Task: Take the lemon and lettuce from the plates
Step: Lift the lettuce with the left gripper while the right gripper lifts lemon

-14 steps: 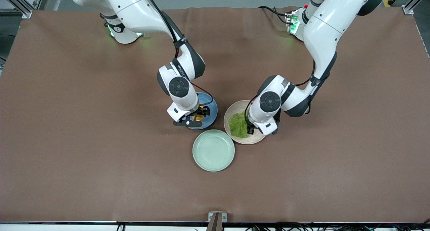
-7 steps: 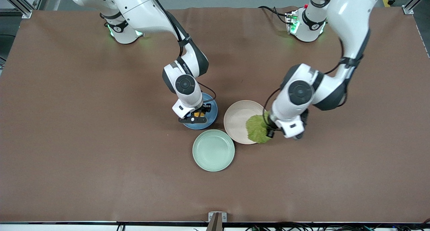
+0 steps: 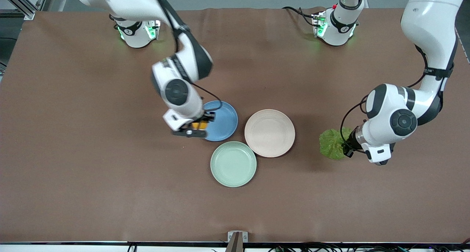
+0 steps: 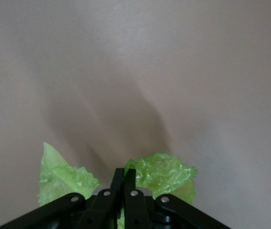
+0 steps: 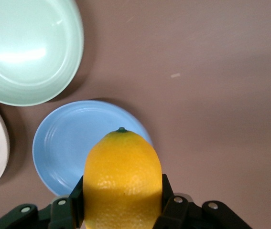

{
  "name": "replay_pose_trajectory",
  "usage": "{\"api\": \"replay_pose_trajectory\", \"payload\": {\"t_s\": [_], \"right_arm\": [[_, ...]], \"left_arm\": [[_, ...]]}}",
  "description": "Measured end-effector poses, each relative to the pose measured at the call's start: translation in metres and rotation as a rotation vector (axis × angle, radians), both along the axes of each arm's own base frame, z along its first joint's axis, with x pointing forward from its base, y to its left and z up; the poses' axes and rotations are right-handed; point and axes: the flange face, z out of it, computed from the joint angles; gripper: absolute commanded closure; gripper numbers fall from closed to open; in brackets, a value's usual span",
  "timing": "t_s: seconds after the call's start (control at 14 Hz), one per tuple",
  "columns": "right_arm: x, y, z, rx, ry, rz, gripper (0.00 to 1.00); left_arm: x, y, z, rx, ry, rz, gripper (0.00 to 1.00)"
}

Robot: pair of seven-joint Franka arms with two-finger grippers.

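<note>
Brown cloth covers your table [image 3: 91, 153]. Your right gripper [image 3: 196, 127] squeezes the small yellow-orange lemon [image 3: 198, 125] over the round blue plate [image 3: 222, 120]. Next come the mint-green plate [image 3: 233, 164] and the pale pink plate [image 3: 269, 133]. Your left gripper [image 3: 347, 149] pinches the crinkly green lettuce leaf [image 3: 331, 144] over bare cloth.

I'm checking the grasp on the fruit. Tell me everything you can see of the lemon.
The lemon is oval, yellow-orange, with dimpled skin and a small dark tip at its pointed end. It looks whole. The right hand is shut on its sides, one finger on each side, and holds it in the air over the edge of the blue plate, tip pointing away from the hand. Nothing else touches it.
</note>
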Motion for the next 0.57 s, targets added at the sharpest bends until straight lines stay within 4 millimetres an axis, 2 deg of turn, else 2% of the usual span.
{"api": "replay_pose_trajectory", "payload": {"t_s": [0.07,0.14,0.21,0.29,0.36,0.5,0.57], "right_arm": [[0.009,-0.042,0.034,0.012,0.011,0.001,0.93],[0.017,-0.088,0.060,0.020,0.019,0.006,0.93],[0.024,-0.133,0.074,0.014,0.016,0.012,0.93],[0.030,-0.175,0.077,-0.004,0.015,0.021,0.93],[0.035,-0.214,0.071,-0.014,0.024,0.033,0.93],[0.040,-0.289,0.047,-0.004,0.049,0.071,0.93],[0.041,-0.326,0.035,0.008,0.050,0.088,0.93]], "left_arm": [[0.000,0.007,-0.014,-0.010,0.013,-0.023,0.36],[0.000,0.015,-0.022,-0.018,0.020,-0.048,0.00],[0.001,0.021,-0.024,-0.023,0.021,-0.069,0.00],[0.003,0.025,-0.020,-0.024,0.012,-0.084,0.00],[0.006,0.024,-0.008,-0.021,-0.003,-0.095,0.00],[0.014,0.017,0.042,-0.003,-0.041,-0.116,0.00],[0.018,0.014,0.078,0.010,-0.066,-0.136,0.00]]}}
